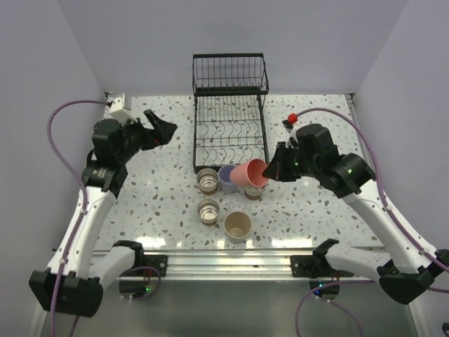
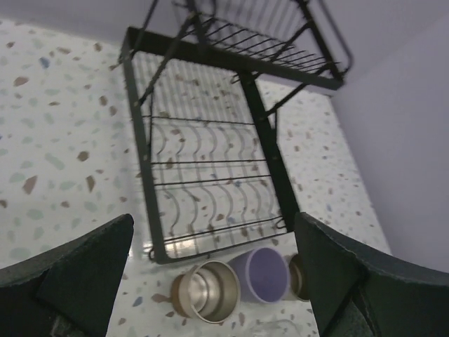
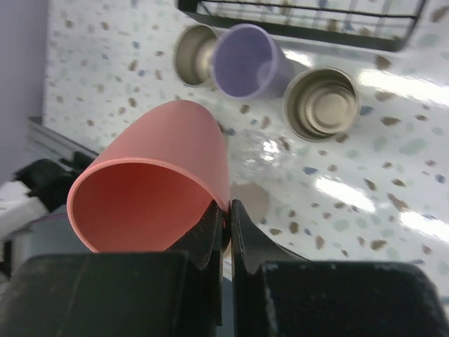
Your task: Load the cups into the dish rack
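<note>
The black wire dish rack [image 1: 230, 112] stands at the back centre, holding no cups. My right gripper [image 1: 275, 170] is shut on the rim of the coral-pink cup [image 1: 254, 173], held tilted above the cup cluster; in the right wrist view its wall sits pinched between the fingers [image 3: 226, 217]. Below it stand the lavender cup [image 1: 228, 178], three brown cups [image 1: 208, 180] [image 1: 254, 192] [image 1: 208, 210] and the beige cup [image 1: 238, 226]. A clear cup [image 3: 263, 151] shows faintly on the table. My left gripper [image 1: 161, 130] is open and empty, left of the rack.
A white box [image 1: 119, 108] sits on my left arm's wrist, and a red-tipped fitting [image 1: 290, 118] is on my right arm's wrist. The left wrist view looks over the rack's tined tray [image 2: 210, 161] to a brown cup [image 2: 207, 291] and the lavender cup [image 2: 263, 275].
</note>
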{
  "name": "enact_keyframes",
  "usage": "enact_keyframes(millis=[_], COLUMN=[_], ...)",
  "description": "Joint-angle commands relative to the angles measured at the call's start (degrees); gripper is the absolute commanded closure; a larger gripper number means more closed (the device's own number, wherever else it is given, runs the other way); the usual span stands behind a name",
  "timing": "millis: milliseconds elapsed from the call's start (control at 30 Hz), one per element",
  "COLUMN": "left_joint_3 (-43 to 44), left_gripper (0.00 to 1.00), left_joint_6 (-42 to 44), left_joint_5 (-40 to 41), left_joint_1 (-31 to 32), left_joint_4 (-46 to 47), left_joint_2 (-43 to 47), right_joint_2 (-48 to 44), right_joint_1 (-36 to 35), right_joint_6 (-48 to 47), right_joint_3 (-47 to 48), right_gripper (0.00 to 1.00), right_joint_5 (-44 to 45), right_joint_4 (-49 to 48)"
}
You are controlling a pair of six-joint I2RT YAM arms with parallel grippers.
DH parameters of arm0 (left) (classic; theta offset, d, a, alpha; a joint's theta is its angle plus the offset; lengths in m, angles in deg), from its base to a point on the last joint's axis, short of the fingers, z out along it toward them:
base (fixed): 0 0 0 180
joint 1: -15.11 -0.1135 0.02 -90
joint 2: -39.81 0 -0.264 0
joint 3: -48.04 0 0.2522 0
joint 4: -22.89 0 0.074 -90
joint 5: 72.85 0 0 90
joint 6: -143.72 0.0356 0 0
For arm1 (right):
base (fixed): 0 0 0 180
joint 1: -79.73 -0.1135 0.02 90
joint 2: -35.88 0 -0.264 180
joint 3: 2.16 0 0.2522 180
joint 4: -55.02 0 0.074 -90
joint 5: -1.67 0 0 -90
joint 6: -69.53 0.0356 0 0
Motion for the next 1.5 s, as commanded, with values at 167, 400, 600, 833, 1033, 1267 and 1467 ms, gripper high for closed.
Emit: enact_keyframes(millis=[167, 400, 600, 833, 1033, 1267, 1467], left_joint_3=[-6.8, -9.1, -9.3, -10.3, -9.9, -5.7, -4.1], left_gripper=[0.0, 0.0, 0.0, 0.0, 0.0, 0.1, 0.25], left_joint_6=[-19.2, -26.4, -31.7, -33.6, -38.0, -37.8, -37.5], left_joint_5=[-26.0, -32.8, -32.6, -32.7, -31.6, -33.3, -33.9], left_joint_1=[0.2, 0.2, 0.2, 0.3, 0.2, 0.3, 0.2], left_joint_4=[16.3, 25.1, 31.2, 34.0, 42.4, 43.2, 42.2], left_joint_2=[14.8, 20.9, 22.8, 21.7, 19.3, 16.4, 15.9], right_joint_2=[1.1, 5.5, 6.9, 7.1, 7.5, 8.2, 10.2], right_joint_1=[-0.1, -0.7, -2.2, -4.5, -7.4, -9.1, -9.2], right_joint_6=[25.2, 51.4, 49.0, 49.5, 48.3, 47.3, 46.9], right_joint_3=[-4.7, -13.5, -11.7, -12.7, -13.2, -13.5, -11.6], right_gripper=[1.0, 1.0, 1.0, 1.0, 1.0, 1.0, 1.0], right_joint_5=[-23.7, -27.8, -27.4, -26.8, -25.6, -23.4, -22.8], right_joint_4=[-43.6, -82.3, -80.0, -80.9, -79.5, -78.9, -79.3])
